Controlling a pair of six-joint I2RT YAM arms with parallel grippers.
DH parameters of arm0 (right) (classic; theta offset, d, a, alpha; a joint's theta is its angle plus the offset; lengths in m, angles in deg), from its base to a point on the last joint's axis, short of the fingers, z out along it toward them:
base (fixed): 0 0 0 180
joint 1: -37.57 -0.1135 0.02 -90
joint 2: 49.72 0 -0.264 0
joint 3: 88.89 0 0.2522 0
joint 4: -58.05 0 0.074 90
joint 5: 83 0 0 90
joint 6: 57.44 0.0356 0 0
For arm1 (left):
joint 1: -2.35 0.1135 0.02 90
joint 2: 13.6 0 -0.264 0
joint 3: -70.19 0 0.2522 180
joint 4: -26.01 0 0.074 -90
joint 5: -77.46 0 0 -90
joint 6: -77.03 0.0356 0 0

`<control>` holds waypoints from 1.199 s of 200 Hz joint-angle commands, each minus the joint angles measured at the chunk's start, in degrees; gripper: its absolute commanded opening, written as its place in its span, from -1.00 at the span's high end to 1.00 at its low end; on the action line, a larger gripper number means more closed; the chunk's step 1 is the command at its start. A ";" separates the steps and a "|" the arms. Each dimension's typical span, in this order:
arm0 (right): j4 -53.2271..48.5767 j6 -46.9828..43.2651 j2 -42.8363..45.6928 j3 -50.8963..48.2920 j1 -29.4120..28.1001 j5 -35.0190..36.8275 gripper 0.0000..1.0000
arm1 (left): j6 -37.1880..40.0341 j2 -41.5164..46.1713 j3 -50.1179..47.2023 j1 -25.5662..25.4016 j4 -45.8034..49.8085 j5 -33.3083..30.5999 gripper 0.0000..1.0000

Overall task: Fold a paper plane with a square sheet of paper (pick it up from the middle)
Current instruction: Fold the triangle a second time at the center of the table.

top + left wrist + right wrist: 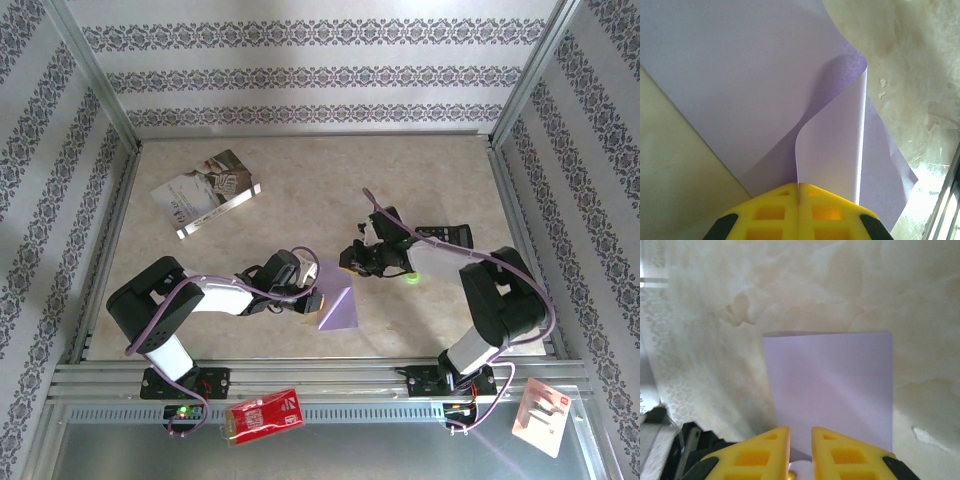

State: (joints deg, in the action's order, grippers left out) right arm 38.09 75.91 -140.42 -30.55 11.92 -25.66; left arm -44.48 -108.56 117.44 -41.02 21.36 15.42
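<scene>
The table (300, 170) is big and pale. The square sheet of paper (340, 306) lies near its middle. The left gripper (799, 187) has its jaws shut tight on the paper's curled-up edge. The right gripper (800, 434), at the paper's far right, has its jaws a little apart.

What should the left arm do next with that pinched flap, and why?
Probably hold the flap still, low over the sheet, ready for creasing. The left gripper is shut on a flap of the square sheet of paper, which curls up in a loose, uncreased loop. The right gripper, jaws slightly parted, faces the sheet.
</scene>
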 commanded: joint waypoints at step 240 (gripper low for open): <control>22.69 24.77 7.50 -18.50 -28.09 12.37 0.98 | 0.83 -3.61 -0.88 0.56 4.94 -3.42 1.00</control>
State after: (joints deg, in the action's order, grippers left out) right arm 58.70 99.95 -131.65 -50.11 -15.31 -14.49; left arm -44.50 -108.80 117.57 -41.02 21.38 15.47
